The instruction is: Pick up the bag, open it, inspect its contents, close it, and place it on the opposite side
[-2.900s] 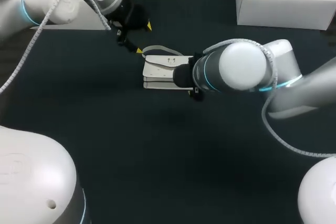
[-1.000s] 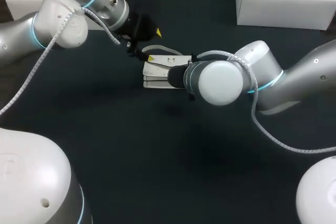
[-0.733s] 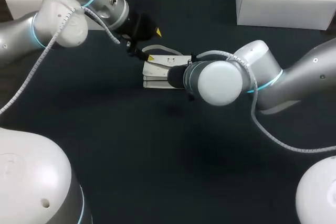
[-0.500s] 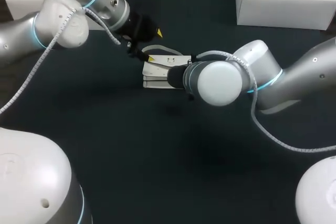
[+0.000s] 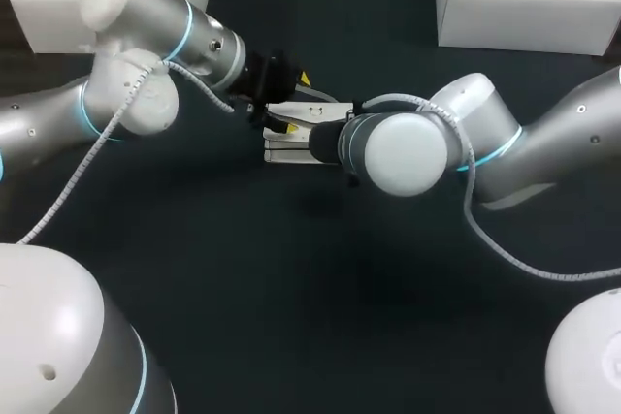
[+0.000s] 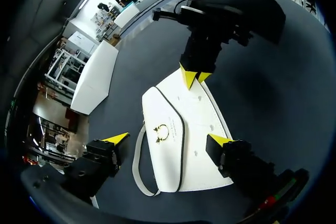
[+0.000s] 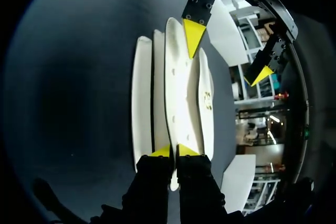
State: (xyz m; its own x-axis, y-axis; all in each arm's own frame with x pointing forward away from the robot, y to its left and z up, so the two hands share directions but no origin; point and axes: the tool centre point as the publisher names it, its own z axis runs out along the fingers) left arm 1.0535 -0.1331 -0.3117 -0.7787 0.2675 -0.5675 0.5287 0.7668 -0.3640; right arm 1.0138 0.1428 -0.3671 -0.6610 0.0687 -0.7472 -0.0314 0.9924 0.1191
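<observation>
The white bag lay flat on the dark table, around the middle of its far half, between the two arms. Its long axis ran from left to right, and the flap side faced up. The ring clasp was on this upper face, closer to the far edge. The thin strap made a loop on the table just beside the far long edge of the bag. From the near side the bag showed several flat layers, one on the other. The right gripper came in from the right, low over the table, and met the right end of the bag. Its two yellow tips were almost together, and they seemed to be clamped on one thin layer of that end, although the wrist view showed only a narrow white strip between them. The left gripper came in from the left and hung over the left part of the bag. Its fingers were wide apart, one tip on the far side above the strap and the other on the near side, so that the bag's short axis lay between them, and neither tip touched the bag. A white box stood at the far right of the table, well apart from the bag.
</observation>
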